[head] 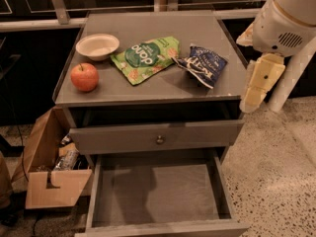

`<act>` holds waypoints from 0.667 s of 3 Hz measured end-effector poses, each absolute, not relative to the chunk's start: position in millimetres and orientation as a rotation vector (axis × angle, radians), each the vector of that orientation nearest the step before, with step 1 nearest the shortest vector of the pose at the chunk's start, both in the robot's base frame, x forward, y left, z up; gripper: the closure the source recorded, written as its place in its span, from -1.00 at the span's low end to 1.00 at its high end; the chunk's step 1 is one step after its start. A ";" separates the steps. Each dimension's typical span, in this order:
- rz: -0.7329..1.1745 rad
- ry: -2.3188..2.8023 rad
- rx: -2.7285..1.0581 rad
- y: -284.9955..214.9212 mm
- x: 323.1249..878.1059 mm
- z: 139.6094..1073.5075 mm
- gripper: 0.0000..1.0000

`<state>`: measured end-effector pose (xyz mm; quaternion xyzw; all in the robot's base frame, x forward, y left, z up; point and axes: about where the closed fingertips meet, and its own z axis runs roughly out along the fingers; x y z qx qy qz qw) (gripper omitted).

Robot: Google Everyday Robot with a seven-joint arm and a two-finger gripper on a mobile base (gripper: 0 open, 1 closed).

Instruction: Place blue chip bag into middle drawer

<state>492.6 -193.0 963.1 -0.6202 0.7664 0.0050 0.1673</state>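
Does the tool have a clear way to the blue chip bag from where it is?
Probably yes. The tool hangs just off the cabinet top's right edge; the blue chip bag lies near that edge, uncovered, with nothing between them. The green snack bag is on its far side.
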 end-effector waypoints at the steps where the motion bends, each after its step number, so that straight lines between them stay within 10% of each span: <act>1: 0.017 2.177 -1.766 -191.8 494.4 963.3 -1.00; 2: 0.032 2.153 -1.758 -187.4 500.3 962.4 -1.00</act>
